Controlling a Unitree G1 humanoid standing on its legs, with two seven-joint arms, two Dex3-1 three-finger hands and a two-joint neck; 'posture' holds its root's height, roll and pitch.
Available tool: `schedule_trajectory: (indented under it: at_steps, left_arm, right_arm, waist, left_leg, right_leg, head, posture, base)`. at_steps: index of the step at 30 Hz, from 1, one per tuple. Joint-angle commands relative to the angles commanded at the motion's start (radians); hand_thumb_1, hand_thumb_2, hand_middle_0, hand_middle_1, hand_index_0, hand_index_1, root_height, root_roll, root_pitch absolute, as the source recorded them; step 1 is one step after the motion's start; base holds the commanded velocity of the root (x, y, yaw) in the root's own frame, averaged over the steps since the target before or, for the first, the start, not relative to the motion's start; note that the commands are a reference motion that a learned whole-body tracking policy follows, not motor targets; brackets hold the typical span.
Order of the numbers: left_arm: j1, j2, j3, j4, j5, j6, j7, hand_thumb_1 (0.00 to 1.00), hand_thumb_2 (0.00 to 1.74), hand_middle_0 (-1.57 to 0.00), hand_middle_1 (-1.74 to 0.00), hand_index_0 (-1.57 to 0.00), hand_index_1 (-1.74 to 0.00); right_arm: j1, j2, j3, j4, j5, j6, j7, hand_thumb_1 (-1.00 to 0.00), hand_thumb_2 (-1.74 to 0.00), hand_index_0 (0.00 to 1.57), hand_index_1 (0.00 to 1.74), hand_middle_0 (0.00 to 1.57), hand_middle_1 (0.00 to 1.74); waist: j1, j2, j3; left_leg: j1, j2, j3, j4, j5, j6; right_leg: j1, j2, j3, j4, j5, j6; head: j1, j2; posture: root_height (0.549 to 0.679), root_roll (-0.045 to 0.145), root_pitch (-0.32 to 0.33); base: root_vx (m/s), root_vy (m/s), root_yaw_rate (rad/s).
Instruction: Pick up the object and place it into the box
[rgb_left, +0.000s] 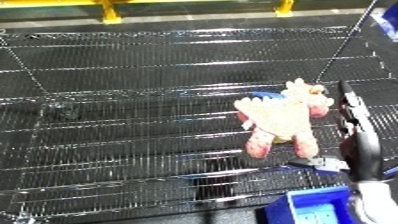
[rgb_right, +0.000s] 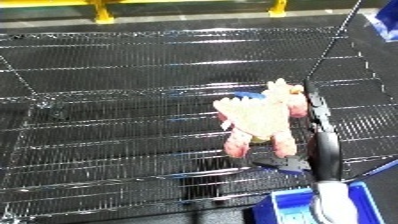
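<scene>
A cream and pink plush toy (rgb_left: 280, 117) with a bit of blue behind its head lies on the black wire mesh surface (rgb_left: 133, 140), right of centre. My right hand (rgb_left: 355, 140) reaches up from the lower right, its black fingers straight and stretched along the toy's right side, close to or touching it. Whether a thumb sits under the toy I cannot tell. The corner of a blue bin (rgb_left: 315, 205) shows at the bottom right, just below the toy and beside my white forearm (rgb_right: 330, 200). My left hand is out of sight.
Wire mesh spreads across the whole view, with a raised ridge running from the left edge. A yellow frame (rgb_left: 111, 12) stands at the far top. A thin rod (rgb_left: 346, 45) slants down at the upper right, near a blue object (rgb_left: 388, 22).
</scene>
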Motion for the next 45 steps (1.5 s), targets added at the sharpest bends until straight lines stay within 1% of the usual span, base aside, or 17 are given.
schedule_trajectory:
  at_steps: [3, 6, 9, 12, 16, 18, 21, 24, 27, 33, 40, 45]
  left_arm:
    - [-0.002, 0.007, -0.02, -0.002, -0.007, -0.006, -0.001, 1.0, 1.74, -1.57, -1.74, -1.57, -1.74]
    - [-0.006, 0.011, -0.042, -0.006, -0.013, -0.012, -0.002, 1.0, 1.74, -1.57, -1.74, -1.57, -1.74]
    - [-0.008, 0.019, -0.062, -0.009, -0.02, -0.02, -0.003, 1.0, 1.74, -1.57, -1.74, -1.57, -1.74]
    - [-0.011, 0.03, -0.075, -0.01, -0.024, -0.027, -0.002, 1.0, 1.74, -1.57, -1.74, -1.57, -1.74]
    - [-0.014, 0.044, -0.094, -0.01, -0.026, -0.034, 0.001, 1.0, 1.74, -1.57, -1.74, -1.57, -1.74]
    - [-0.01, 0.048, -0.103, -0.01, -0.027, -0.038, 0.004, 1.0, 1.74, -1.57, -1.74, -1.57, -1.74]
    - [-0.009, 0.052, -0.11, -0.013, -0.03, -0.044, 0.007, 1.0, 1.74, -1.57, -1.74, -1.57, -1.74]
    - [-0.007, 0.051, -0.109, -0.016, -0.037, -0.047, 0.009, 1.0, 1.74, -1.57, -1.74, -1.57, -1.74]
    - [-0.001, 0.052, -0.111, -0.019, -0.043, -0.05, 0.01, 1.0, 1.74, -1.57, -1.74, -1.57, -1.74]
    - [0.012, 0.058, -0.113, -0.029, -0.047, -0.056, 0.003, 1.0, 1.74, -1.57, -1.74, -1.57, -1.74]
    - [0.023, 0.062, -0.116, -0.038, -0.059, -0.058, -0.005, 1.0, 1.74, -1.57, -1.74, -1.57, -1.74]
    - [0.03, 0.057, -0.111, -0.035, -0.065, -0.06, -0.008, 1.0, 1.74, -1.57, -1.74, -1.57, -1.74]
  right_arm:
    - [-0.065, -0.072, 0.046, 0.063, -0.02, 0.014, 0.006, 0.0, 0.0, 0.0, 0.0, 0.0, 0.0]
    - [-0.121, -0.127, 0.092, 0.117, -0.034, 0.026, 0.013, 0.0, 0.0, 0.0, 0.0, 0.0, 0.0]
    - [-0.177, -0.172, 0.141, 0.173, -0.046, 0.041, 0.018, 0.0, 0.0, 0.0, 0.0, 0.0, 0.0]
    - [-0.234, -0.203, 0.184, 0.229, -0.055, 0.055, 0.02, 0.0, 0.0, 0.0, 0.0, 0.0, 0.0]
    - [-0.313, -0.238, 0.243, 0.308, -0.067, 0.069, 0.026, 0.0, 0.0, 0.0, 0.0, 0.0, 0.0]
    - [-0.358, -0.255, 0.277, 0.353, -0.073, 0.079, 0.031, 0.0, 0.0, 0.0, 0.0, 0.0, 0.0]
    - [-0.461, -0.277, 0.362, 0.459, -0.088, 0.098, 0.048, 0.0, 0.0, 0.0, 0.0, 0.0, 0.0]
    - [-0.558, -0.286, 0.449, 0.58, -0.109, 0.111, 0.07, 0.0, 0.0, 0.0, 0.0, 0.0, 0.0]
    - [-0.608, -0.285, 0.502, 0.681, -0.129, 0.117, 0.09, 0.0, 0.0, 0.0, 0.0, 0.0, 0.0]
    - [-0.664, -0.265, 0.582, 0.866, -0.2, 0.138, 0.136, 0.0, 0.0, 0.0, 0.0, 0.0, 0.0]
    - [-0.688, -0.249, 0.608, 0.99, -0.231, 0.153, 0.161, 0.0, 0.0, 0.0, 0.0, 0.0, 0.0]
    - [-0.675, -0.248, 0.617, 1.016, -0.257, 0.157, 0.176, -0.25, -0.44, 0.39, 0.44, 0.39, 0.44]
  waist:
    - [0.007, 0.011, 0.009]
    - [0.012, 0.028, 0.018]
    - [0.018, 0.045, 0.027]
    - [0.023, 0.059, 0.036]
    - [0.029, 0.076, 0.039]
    - [0.032, 0.083, 0.039]
    - [0.029, 0.094, 0.039]
    - [0.026, 0.103, 0.039]
    - [0.028, 0.111, 0.039]
    - [0.038, 0.127, 0.039]
    - [0.048, 0.142, 0.039]
    - [0.051, 0.145, 0.039]
  left_leg:
    - [-0.014, -0.002, -0.004, 0.005, 0.001, -0.0009]
    - [-0.026, -0.004, -0.007, 0.006, 0.003, -0.0012]
    - [-0.042, -0.007, -0.008, 0.01, 0.004, -0.0016]
    - [-0.06, -0.01, -0.009, 0.014, 0.006, -0.0021]
    - [-0.086, -0.013, -0.006, 0.021, 0.005, -0.002]
    - [-0.102, -0.014, -0.004, 0.028, 0.005, -0.0019]
    - [-0.128, -0.014, -0.002, 0.037, 0.004, -0.003]
    - [-0.146, -0.014, -0.002, 0.041, 0.004, -0.0044]
    - [-0.156, -0.014, -0.003, 0.042, 0.005, -0.0055]
    - [-0.17, -0.012, -0.005, 0.046, 0.004, -0.0096]
    - [-0.179, -0.014, -0.008, 0.045, 0.008, -0.0121]
    - [-0.177, -0.012, -0.009, 0.041, 0.008, -0.0127]
  right_leg:
    - [-0.017, -0.0024, 0.001, 0.008, 0.002, 0.0009]
    - [-0.034, -0.004, 0.003, 0.014, 0.004, 0.0019]
    - [-0.056, -0.006, 0.005, 0.023, 0.005, 0.0029]
    - [-0.081, -0.0082, 0.007, 0.034, 0.005, 0.0043]
    - [-0.118, -0.0127, 0.01, 0.051, 0.004, 0.0051]
    - [-0.139, -0.0136, 0.013, 0.062, 0.003, 0.0043]
    - [-0.17, -0.0136, 0.017, 0.07, 0.004, 0.0022]
    - [-0.191, -0.0137, 0.02, 0.073, 0.004, -0.0001]
    - [-0.202, -0.0129, 0.021, 0.075, 0.002, -0.0018]
    - [-0.213, -0.0141, 0.021, 0.078, 0.001, -0.0032]
    - [-0.215, -0.0174, 0.018, 0.078, 0.002, -0.0025]
    - [-0.208, -0.0195, 0.014, 0.075, 0.0, -0.0009]
  head:
    - [0.025, 0.005]
    - [0.04, 0.013]
    - [0.047, 0.018]
    - [0.047, 0.024]
    - [0.069, 0.021]
    - [0.079, 0.021]
    - [0.102, 0.023]
    - [0.12, 0.033]
    - [0.141, 0.04]
    - [0.199, 0.068]
    - [0.263, 0.089]
    - [0.279, 0.095]
  posture:
    - [0.624, 0.052, -0.198]
    - [0.622, 0.052, -0.19]
    - [0.62, 0.051, -0.18]
    - [0.618, 0.052, -0.167]
    - [0.615, 0.053, -0.147]
    - [0.614, 0.054, -0.137]
    - [0.612, 0.055, -0.117]
    - [0.612, 0.056, -0.101]
    - [0.612, 0.055, -0.092]
    - [0.611, 0.055, -0.084]
    - [0.611, 0.054, -0.08]
    - [0.611, 0.053, -0.079]
  base:
    - [-0.001, -0.01, 0.02]
    - [-0.002, -0.002, 0.004]
    - [-0.003, 0.002, -0.008]
    - [-0.003, 0.004, 0.007]
    - [-0.003, 0.006, -0.007]
    - [-0.003, 0.006, -0.024]
    - [-0.002, 0.008, -0.04]
    - [0.002, 0.007, -0.03]
    - [-0.001, 0.001, -0.006]
    - [-0.002, -0.007, 0.015]
    - [0.0, -0.002, 0.032]
    - [0.006, -0.001, 0.027]
